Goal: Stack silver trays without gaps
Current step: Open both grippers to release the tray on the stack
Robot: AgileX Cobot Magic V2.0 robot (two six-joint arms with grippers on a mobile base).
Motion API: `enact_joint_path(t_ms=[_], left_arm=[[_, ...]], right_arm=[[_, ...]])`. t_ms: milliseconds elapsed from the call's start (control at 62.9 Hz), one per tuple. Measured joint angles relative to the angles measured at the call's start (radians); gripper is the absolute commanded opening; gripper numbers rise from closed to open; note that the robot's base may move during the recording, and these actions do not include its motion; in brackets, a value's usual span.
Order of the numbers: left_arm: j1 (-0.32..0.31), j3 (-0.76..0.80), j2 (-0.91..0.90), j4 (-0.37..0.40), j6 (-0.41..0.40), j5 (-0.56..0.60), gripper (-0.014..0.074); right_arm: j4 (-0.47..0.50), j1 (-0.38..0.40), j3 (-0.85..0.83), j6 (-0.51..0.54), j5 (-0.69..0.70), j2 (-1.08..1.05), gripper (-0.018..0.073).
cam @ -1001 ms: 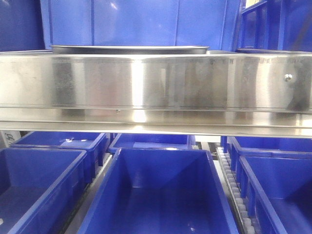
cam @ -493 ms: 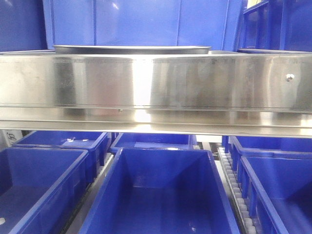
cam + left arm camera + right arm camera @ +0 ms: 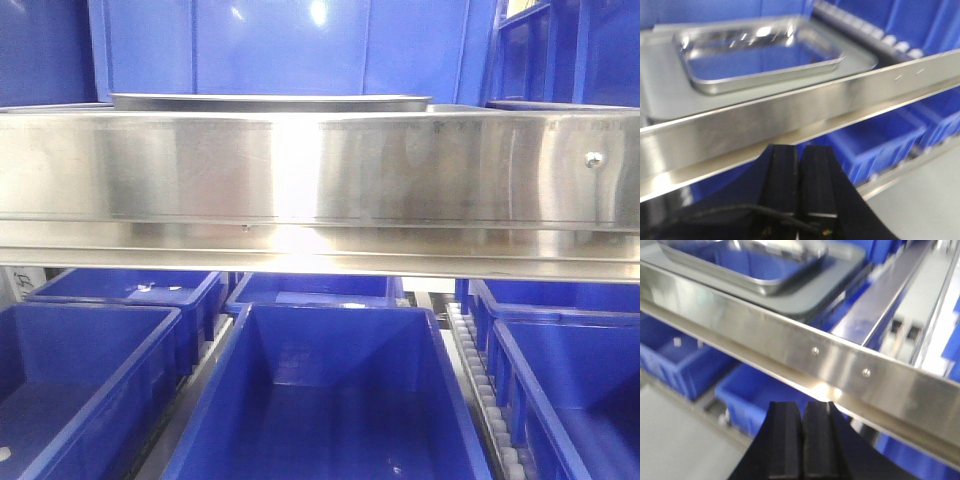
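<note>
A shiny silver tray [image 3: 760, 55] with rounded corners lies on a wider, flatter silver tray [image 3: 862, 61] on the shelf behind the steel band. The right wrist view shows the same upper tray [image 3: 765, 265] on the wider tray [image 3: 837, 287]. From the front only the upper tray's rim [image 3: 270, 101] shows above the band. My left gripper [image 3: 800, 150] is shut and empty, below and in front of the band. My right gripper [image 3: 802, 407] is also shut and empty, low in front of the band, apart from the trays.
A long steel band [image 3: 320, 180] spans the shelf front between both grippers and the trays. Deep blue bins [image 3: 320, 400] stand in rows underneath, with a roller track [image 3: 480, 380] between two of them. Tall blue crates [image 3: 280, 45] stand behind the trays.
The front view has shifted very slightly and the glare on the steel band has grown brighter. The tray rim stays where it was.
</note>
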State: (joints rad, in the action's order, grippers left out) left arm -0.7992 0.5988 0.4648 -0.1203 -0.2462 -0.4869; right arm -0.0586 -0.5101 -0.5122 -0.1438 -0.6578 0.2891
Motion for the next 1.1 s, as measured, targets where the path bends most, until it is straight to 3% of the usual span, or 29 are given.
enact_joint_path(t_ms=[191,890,970,1097], left_arm=[[0.000,-0.052,-0.124,0.002,0.000,0.054,-0.0041],[0.002,-0.053,-0.140,0.016,0.000,0.061,-0.0041],[0.044,-0.055,-0.156,0.031,0.021,0.053,-0.0042],[0.185,-0.082,-0.207,0.120,0.169,0.053,-0.0042]], right_arm=[[-0.002,0.000,0.049,0.015,0.079,-0.175,0.0050],[-0.002,0.000,0.049,0.018,0.114,-0.183,0.0050],[-0.002,0.000,0.049,0.018,0.114,-0.183,0.0050],[-0.004,0.000,0.051,0.018,0.114,-0.183,0.0050]])
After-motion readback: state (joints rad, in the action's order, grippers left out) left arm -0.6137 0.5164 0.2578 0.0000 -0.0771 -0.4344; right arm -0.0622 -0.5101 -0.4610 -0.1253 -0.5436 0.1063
